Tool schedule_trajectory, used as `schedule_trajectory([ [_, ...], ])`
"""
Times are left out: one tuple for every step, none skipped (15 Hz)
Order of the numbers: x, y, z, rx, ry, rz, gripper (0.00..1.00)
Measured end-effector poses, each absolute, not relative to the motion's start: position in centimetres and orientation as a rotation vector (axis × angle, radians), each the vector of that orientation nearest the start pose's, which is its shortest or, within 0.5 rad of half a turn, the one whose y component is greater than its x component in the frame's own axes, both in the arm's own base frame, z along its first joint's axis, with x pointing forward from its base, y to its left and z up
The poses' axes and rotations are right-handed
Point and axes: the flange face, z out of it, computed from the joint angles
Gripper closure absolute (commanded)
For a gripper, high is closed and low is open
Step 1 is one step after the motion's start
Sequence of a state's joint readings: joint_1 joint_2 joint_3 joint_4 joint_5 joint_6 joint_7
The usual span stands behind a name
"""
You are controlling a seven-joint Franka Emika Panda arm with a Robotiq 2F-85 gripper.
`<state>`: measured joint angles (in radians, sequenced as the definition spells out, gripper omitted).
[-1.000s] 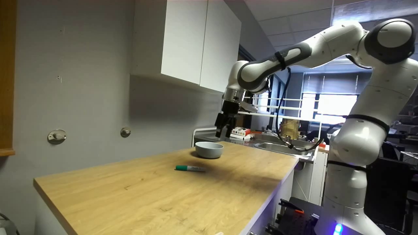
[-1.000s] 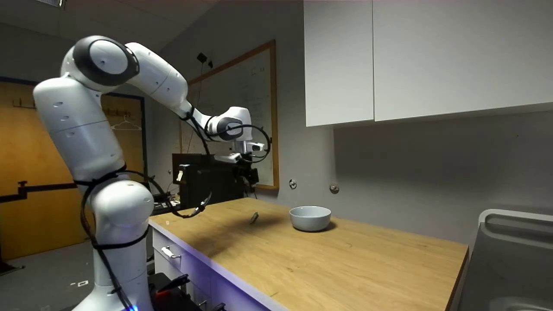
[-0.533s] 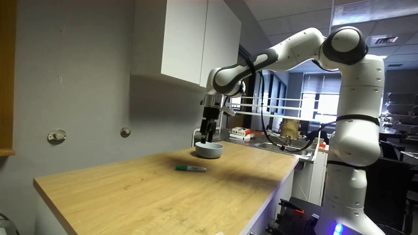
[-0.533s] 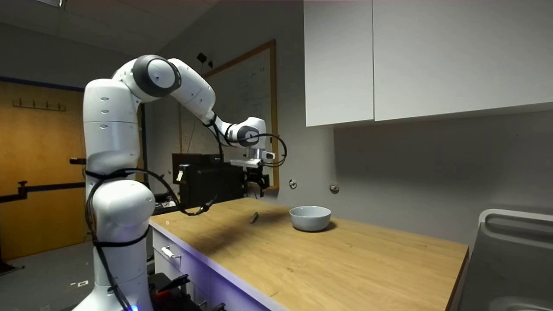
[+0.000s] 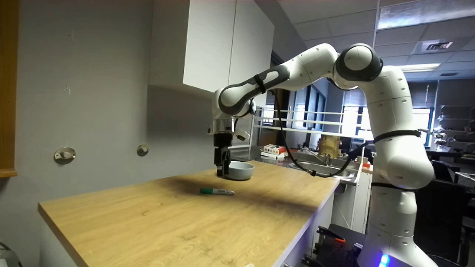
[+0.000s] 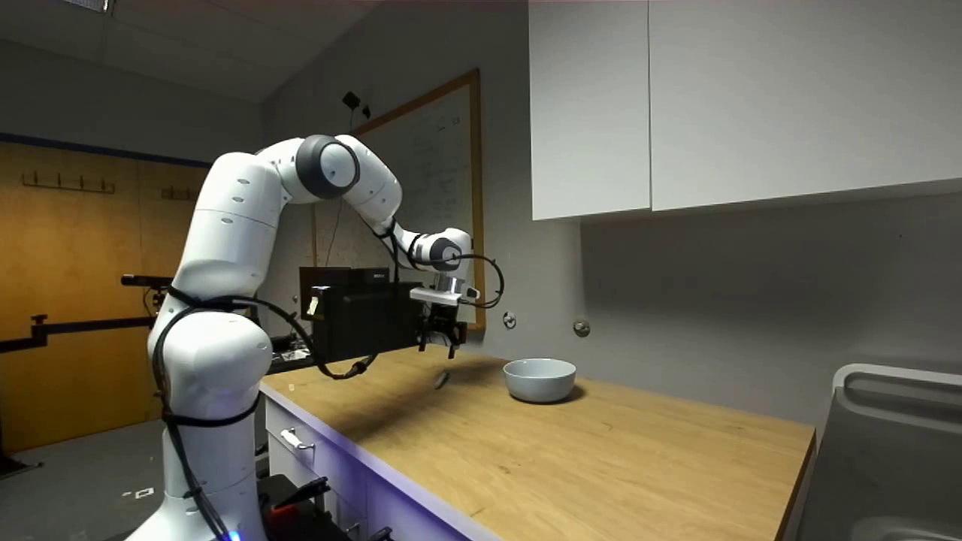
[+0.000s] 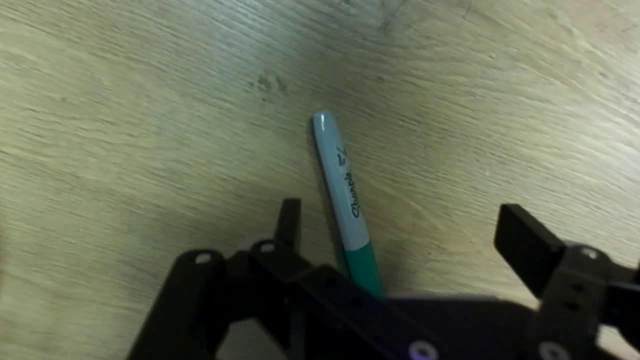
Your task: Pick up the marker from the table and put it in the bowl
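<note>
Lowered since 0.5 s ago, the black 2-fingered gripper [image 7: 400,215] hovers above the slim grey-and-green marker [image 7: 346,200] lying loose on the pale wooden countertop [image 5: 167,222] near the round grey bowl [image 6: 539,383], fingers parted wide, presumably to straddle it before closing.

The marker [image 7: 346,197] is pale grey with black lettering [image 7: 353,194] and a green cap [image 7: 364,269]; the bowl [image 6: 539,385] is grey, tool [image 6: 437,350] black, tabletop [image 5: 148,230] tan with streaky grain, 2 cupboard doors [image 6: 590,113] white.
</note>
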<state>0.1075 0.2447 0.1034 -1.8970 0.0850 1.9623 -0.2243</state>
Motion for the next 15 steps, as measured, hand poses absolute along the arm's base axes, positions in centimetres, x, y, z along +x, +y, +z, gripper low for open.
schedule_trajectory([
  [58.2,12.9,35.6,-2.965,-0.606,0.303,0.00],
  [58.5,12.9,35.0,-2.961,-0.616,0.333,0.00],
  [58.9,12.9,34.4,-2.955,-0.626,0.363,0.00],
  [59.2,12.8,33.8,-2.949,-0.637,0.389,0.00],
  [59.5,12.7,33.3,-2.941,-0.647,0.416,0.00],
  [59.8,12.5,32.8,-2.934,-0.655,0.440,0.00],
  [60.1,12.4,32.2,-2.927,-0.660,0.462,0.00],
  [60.4,12.3,31.7,-2.920,-0.666,0.485,0.00],
  [60.7,12.3,31.2,-2.915,-0.670,0.506,0.00],
  [60.9,12.2,30.7,-2.911,-0.673,0.526,0.00],
  [61.1,12.2,30.2,-2.908,-0.675,0.550,0.25],
  [61.3,12.2,29.7,-2.905,-0.677,0.572,0.25],
  [61.4,12.1,29.2,-2.903,-0.679,0.587,0.31],
  [61.6,12.1,28.8,-2.903,-0.680,0.598,0.40],
  [61.8,12.0,28.6,-2.905,-0.683,0.609,0.48],
])
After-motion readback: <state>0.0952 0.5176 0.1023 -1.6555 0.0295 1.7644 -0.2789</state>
